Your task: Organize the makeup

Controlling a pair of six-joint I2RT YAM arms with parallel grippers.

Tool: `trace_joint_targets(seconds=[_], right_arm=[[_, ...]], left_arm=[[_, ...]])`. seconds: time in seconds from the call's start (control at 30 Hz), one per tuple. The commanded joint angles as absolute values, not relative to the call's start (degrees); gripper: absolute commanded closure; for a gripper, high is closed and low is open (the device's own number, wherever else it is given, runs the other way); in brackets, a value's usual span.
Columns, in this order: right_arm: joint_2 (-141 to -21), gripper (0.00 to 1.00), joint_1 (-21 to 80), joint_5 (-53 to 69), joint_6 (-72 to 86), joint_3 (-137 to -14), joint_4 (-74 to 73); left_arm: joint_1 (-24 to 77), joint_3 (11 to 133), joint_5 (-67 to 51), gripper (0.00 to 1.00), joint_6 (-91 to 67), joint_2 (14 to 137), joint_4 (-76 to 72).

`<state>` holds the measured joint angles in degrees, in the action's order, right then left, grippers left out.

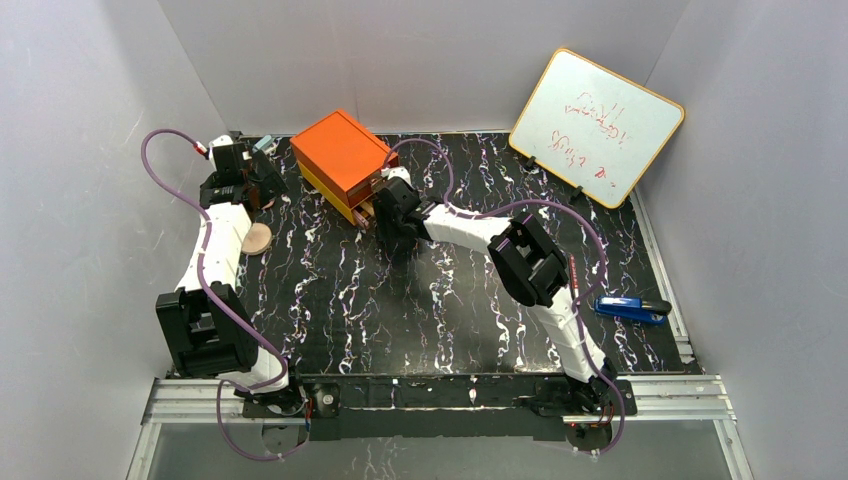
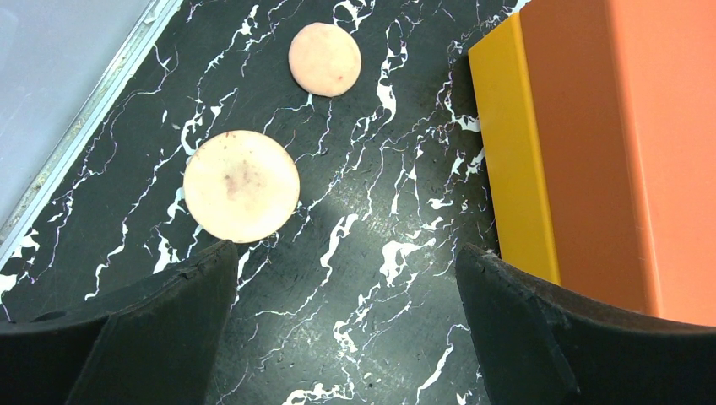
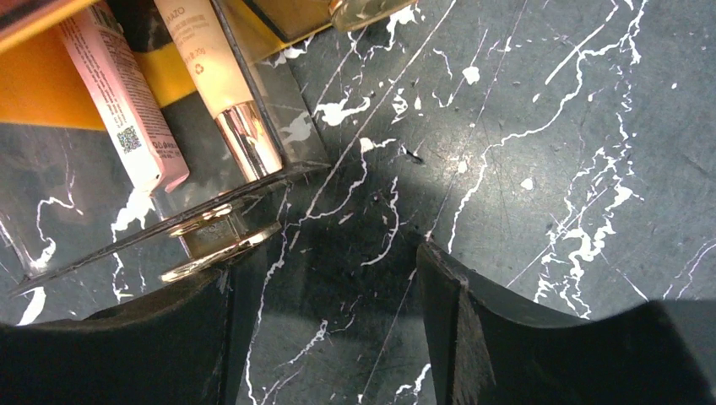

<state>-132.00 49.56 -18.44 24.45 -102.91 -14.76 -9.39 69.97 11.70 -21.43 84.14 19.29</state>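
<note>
Two round peach-pink discs lie on the black marbled table, a larger pale one [image 2: 241, 186] and a smaller pinker one [image 2: 325, 59]. One disc [image 1: 258, 238] shows beside the left arm. My left gripper [image 2: 346, 278] is open and empty above the table, the larger disc just past its left finger; it also shows in the top view [image 1: 252, 186]. A pale-pink tube [image 3: 118, 101] and a cream tube with a gold cap [image 3: 221, 80] lie in a clear drawer [image 3: 291, 126] of the orange box [image 1: 340, 158]. My right gripper [image 3: 329, 278] is open and empty, its left finger beside the drawer's gold handle [image 3: 215, 240].
The orange box with its yellow side [image 2: 517, 160] stands right of the left gripper. A whiteboard [image 1: 597, 125] leans at the back right. A blue stapler [image 1: 632, 309] and a thin red marker [image 1: 573, 275] lie at the right. White walls enclose the table.
</note>
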Motion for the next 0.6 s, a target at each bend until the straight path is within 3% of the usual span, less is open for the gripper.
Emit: trace_joint_targets(seconds=[0.0, 0.57], right_arm=[[-133.4, 0.26, 49.2, -18.4, 27.7, -105.6, -11.2], [-134.6, 0.25, 49.2, -18.5, 42.1, -103.3, -3.7]], left_arm=[[-10.0, 69.5, 11.5, 0.02, -20.8, 82.9, 19.4], [-10.5, 69.2, 10.8, 0.02, -20.9, 82.8, 19.2]])
